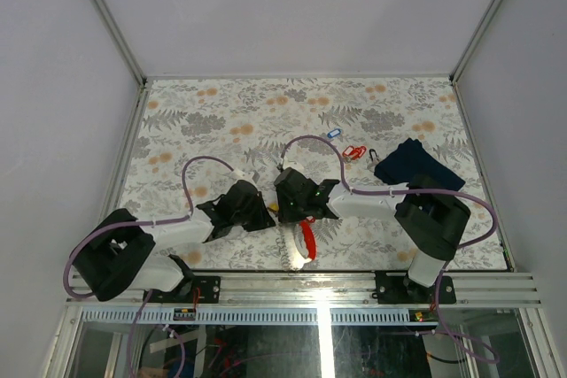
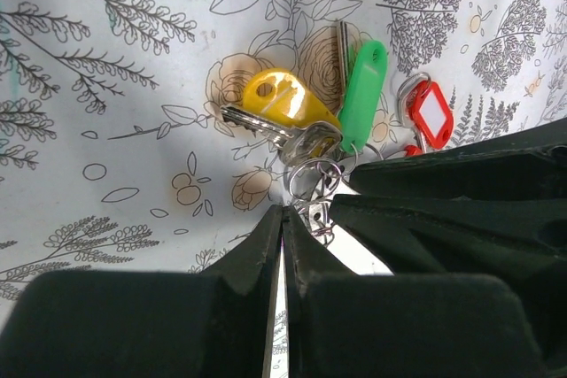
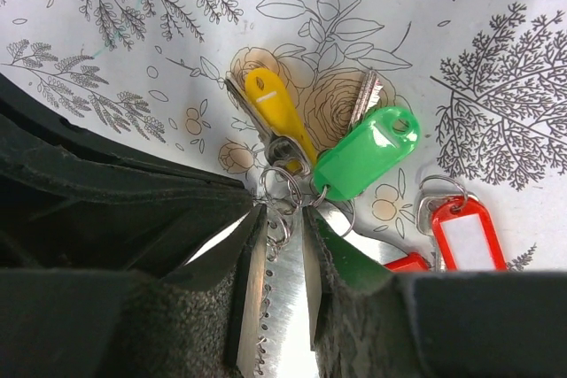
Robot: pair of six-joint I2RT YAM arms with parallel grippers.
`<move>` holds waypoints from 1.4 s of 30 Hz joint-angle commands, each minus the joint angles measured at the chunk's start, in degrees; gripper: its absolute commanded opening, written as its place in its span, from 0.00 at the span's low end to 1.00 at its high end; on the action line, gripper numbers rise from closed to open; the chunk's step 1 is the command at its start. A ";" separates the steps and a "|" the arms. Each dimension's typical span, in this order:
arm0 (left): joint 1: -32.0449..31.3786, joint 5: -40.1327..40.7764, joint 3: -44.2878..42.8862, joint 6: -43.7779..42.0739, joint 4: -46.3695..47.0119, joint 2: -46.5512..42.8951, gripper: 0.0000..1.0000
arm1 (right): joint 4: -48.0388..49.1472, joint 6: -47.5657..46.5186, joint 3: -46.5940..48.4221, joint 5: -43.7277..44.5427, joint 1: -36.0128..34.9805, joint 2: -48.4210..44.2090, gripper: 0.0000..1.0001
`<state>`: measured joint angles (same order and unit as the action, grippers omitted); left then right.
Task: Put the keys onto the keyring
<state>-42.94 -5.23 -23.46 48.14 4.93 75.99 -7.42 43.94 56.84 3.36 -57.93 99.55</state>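
Keyring between two end effectors, loose keys waiting farther back.

The keyring [image 3: 282,185], a small cluster of wire loops already carrying a yellow-headed key [image 3: 270,104] and a green tag [image 3: 368,152], lies on the floral surface [image 1: 221,121] with a red tag [image 3: 469,236] just beside it. The right end effector [image 3: 283,245] is poised at the loops, jaws only narrowly apart. The left end effector [image 2: 283,219] has its jaws pressed together at the ring's edge (whether it nips the wire I cannot tell). A blue-tagged key [image 1: 333,134] sits well apart, toward the far side. The risk I see is slippage: thin springy wire could twist out of any grip, or the tangled loops could snag and drag the whole bunch.
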 commanded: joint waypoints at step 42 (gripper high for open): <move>0.39 1.15 1.96 -1.47 -0.64 3.40 0.00 | 1.04 -7.03 1.94 0.70 2.16 -5.00 0.25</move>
<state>-42.70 -6.20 -23.55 48.14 7.70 77.67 -4.73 38.89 55.96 1.87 -56.55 97.27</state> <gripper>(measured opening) 0.001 0.239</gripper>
